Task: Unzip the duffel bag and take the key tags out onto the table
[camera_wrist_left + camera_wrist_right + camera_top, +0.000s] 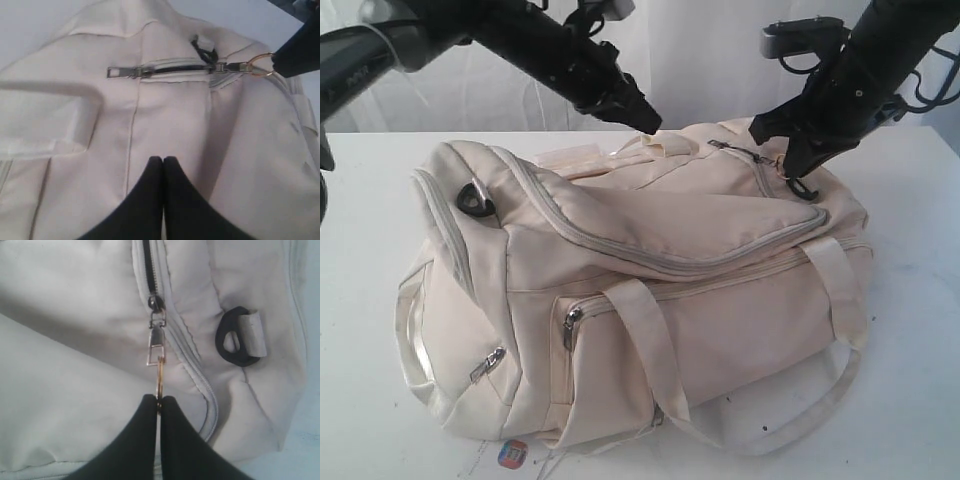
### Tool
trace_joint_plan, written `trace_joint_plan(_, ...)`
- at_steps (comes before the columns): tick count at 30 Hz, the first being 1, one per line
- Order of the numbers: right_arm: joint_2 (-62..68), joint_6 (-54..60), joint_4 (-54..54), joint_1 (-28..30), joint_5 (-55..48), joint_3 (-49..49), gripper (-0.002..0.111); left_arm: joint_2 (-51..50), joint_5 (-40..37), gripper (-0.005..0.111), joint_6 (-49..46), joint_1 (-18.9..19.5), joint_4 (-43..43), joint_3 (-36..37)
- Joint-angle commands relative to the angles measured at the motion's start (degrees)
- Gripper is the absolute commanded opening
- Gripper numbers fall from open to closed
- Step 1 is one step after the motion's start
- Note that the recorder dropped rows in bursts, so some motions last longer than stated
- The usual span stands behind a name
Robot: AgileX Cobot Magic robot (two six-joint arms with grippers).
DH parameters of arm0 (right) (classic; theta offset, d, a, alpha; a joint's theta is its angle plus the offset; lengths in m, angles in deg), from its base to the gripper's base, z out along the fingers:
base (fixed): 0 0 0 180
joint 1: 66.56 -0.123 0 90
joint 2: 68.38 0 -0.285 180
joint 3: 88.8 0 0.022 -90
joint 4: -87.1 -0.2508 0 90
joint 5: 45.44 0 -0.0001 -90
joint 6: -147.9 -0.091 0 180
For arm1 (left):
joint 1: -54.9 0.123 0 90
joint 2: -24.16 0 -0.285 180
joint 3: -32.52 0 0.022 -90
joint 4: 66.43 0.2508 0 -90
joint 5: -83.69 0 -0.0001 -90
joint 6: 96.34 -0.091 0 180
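The cream-white duffel bag (650,330) lies on its side on the white table (365,230). My right gripper (159,399) is shut on a gold ring (160,376) that hangs from the metal zipper pull (156,344) of a top pocket; a short stretch of that zipper behind the slider (156,304) is parted. In the exterior view this gripper (788,172) stands at the bag's far right top. My left gripper (163,159) is shut with nothing visible between its fingers, tips in the air above the bag's fabric (100,165) at the far top (650,125). The key tags are hidden.
A black strap clip (240,337) sits beside the zipper, and another (475,197) at the bag's left end. Webbing handles (655,350) hang over the front. A small red-blue round sticker (512,455) lies on the table at the front edge.
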Motion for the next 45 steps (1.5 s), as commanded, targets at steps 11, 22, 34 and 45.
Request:
trace_joint_plan(11,-0.95,-0.14,-1.12,0.63,-0.47,0.15,0.0,-2.66,13.95,0.058,-14.09,-10.48,8.58,-0.68)
trace_joint_plan(22,-0.95,-1.07,0.75,0.63,-0.59,0.15,0.0,-4.87,17.23,0.067,-11.79,-10.88,13.41,-0.68)
trace_joint_plan(34,-0.95,-1.07,0.86,0.63,-0.94,0.15,0.0,-6.01,19.84,0.028,-3.69,-10.88,17.15,-0.68)
trace_joint_plan(45,-0.35,-0.67,1.77,0.63,0.12,-0.04,0.0,-1.86,18.8,0.0,-2.62,-10.88,16.0,-0.68)
